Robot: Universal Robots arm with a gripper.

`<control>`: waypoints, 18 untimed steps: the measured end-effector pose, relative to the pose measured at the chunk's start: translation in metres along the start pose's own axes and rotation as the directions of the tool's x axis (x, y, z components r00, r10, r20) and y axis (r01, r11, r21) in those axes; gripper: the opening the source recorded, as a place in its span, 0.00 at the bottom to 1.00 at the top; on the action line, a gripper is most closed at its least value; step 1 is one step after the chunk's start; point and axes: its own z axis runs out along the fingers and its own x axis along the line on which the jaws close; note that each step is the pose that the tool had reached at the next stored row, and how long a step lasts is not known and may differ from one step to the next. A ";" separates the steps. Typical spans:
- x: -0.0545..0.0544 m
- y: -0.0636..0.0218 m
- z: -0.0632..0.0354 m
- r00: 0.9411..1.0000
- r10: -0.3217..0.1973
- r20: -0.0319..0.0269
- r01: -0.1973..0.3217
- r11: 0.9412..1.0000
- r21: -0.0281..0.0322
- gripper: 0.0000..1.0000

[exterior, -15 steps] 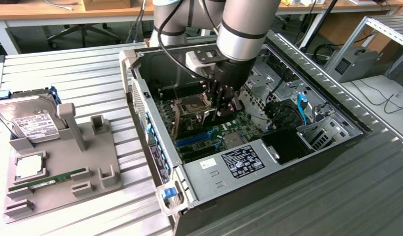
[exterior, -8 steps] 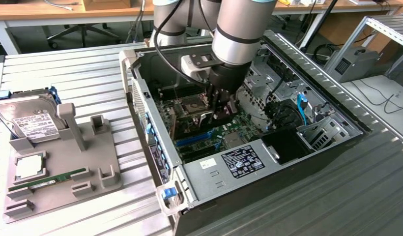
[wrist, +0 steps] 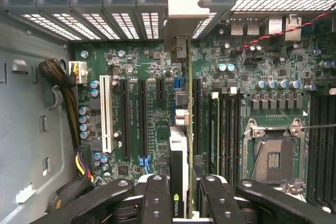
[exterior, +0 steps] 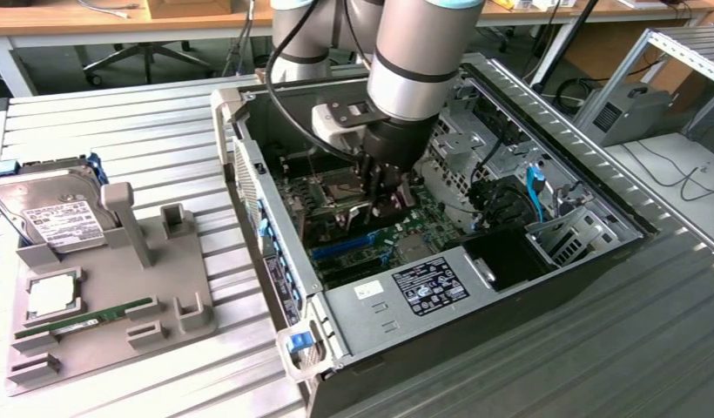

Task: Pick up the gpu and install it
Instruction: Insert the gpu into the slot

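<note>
Wrist view: the gripper (wrist: 182, 190) clamps the gpu (wrist: 178, 148) edge-on. The card runs straight ahead of it over the motherboard (wrist: 142, 93), bracket foremost, apparently to line up with a slot.

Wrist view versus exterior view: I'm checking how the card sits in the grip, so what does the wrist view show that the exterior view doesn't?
Wrist view: the gpu edge-on, clamped between the fingers of the gripper, its bracket toward the rear slot openings, with a white slot beside the black ones.
Exterior view: the arm reaching down into the computer case, and a grey tray outside it carrying a hard drive and a RAM stick.
Both: the gripper low over the green motherboard.
</note>
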 end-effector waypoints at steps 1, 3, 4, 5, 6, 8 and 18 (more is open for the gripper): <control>0.001 0.0018 0.0000 1.000 -0.001 0.000 0.001 1.000 0.000 0.27; 0.001 0.0039 0.0001 1.000 -0.001 0.000 0.001 1.000 0.000 0.27; 0.001 0.0049 0.0001 1.000 -0.001 0.000 0.001 1.000 0.000 0.27; 0.001 0.0055 0.0002 1.000 -0.001 0.000 0.001 1.000 0.000 0.27; 0.001 0.0061 0.0002 1.000 -0.001 0.000 0.001 1.000 0.000 0.27; 0.001 0.0068 0.0002 1.000 -0.001 0.000 0.001 1.000 0.000 0.27; -0.001 0.0087 0.0006 1.000 -0.001 0.000 0.001 1.000 0.000 0.27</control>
